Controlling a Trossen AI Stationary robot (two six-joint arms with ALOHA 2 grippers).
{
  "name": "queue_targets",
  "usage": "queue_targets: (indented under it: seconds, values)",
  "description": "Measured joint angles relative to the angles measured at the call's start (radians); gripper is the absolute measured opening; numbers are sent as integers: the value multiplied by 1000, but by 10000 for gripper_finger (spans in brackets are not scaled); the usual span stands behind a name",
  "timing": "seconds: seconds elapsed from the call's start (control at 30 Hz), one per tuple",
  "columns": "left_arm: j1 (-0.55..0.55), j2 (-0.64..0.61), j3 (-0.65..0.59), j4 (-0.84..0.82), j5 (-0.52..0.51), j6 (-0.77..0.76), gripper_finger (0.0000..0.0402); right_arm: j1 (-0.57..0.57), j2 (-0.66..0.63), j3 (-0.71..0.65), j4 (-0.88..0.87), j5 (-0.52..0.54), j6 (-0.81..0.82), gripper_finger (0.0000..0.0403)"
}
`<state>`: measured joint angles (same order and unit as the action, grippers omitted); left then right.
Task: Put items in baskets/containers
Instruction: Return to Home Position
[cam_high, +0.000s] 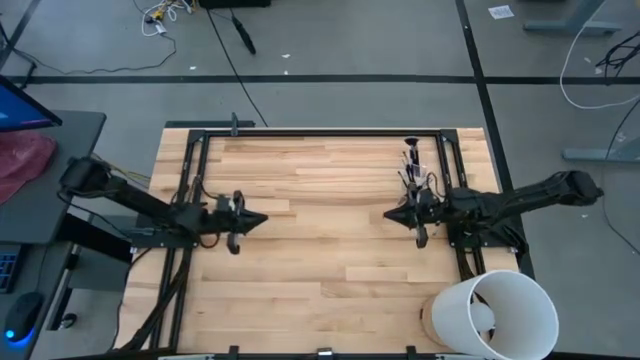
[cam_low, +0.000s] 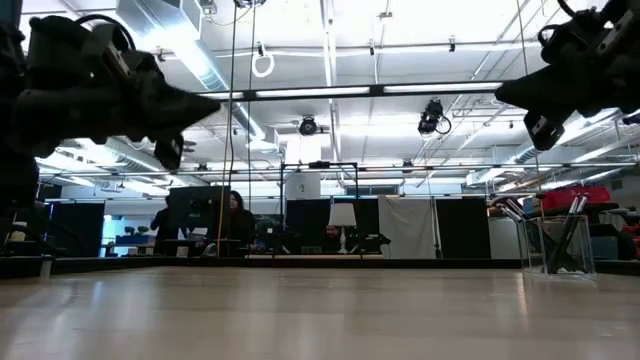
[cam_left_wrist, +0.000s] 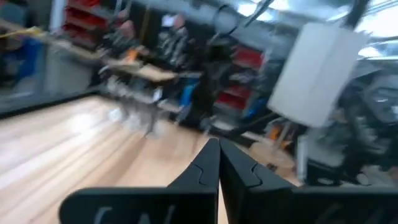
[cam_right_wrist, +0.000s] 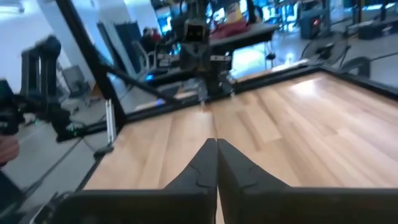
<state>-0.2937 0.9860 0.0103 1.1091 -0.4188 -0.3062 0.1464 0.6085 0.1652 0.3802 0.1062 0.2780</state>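
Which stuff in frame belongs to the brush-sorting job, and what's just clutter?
Job:
- dark-handled makeup brushes, standing in the small clear plastic cup
- left tool and right tool, both shut and empty, above the wooden table

Lying about:
- large white cylindrical lamp shade by the table's corner
- red cloth left of the table
- loose cables on the floor

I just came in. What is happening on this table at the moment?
Nothing is being handled right now. Both arms hang above the wooden table. The left hand and the right hand are shut and empty, with their tips facing each other. The makeup brushes stand in the clear cup beside the right arm. No loose brush shows on the wood. A white-shaded lamp sits at the corner on the right arm's side.
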Motion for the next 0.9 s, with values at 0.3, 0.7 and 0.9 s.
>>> queue_targets:
  seconds: [0.3,0.7,0.9]
  values:
    - [75,-162,-3,-68,73,87,2,-15,-92,-24,-10,-21,24,2]
    - [304,-511,-3,-425,272,41,1,-15,-185,-24,-133,-47,30,2]
    - [337,-677,-3,-580,285,56,1,-15,-226,-24,-221,-47,57,2]
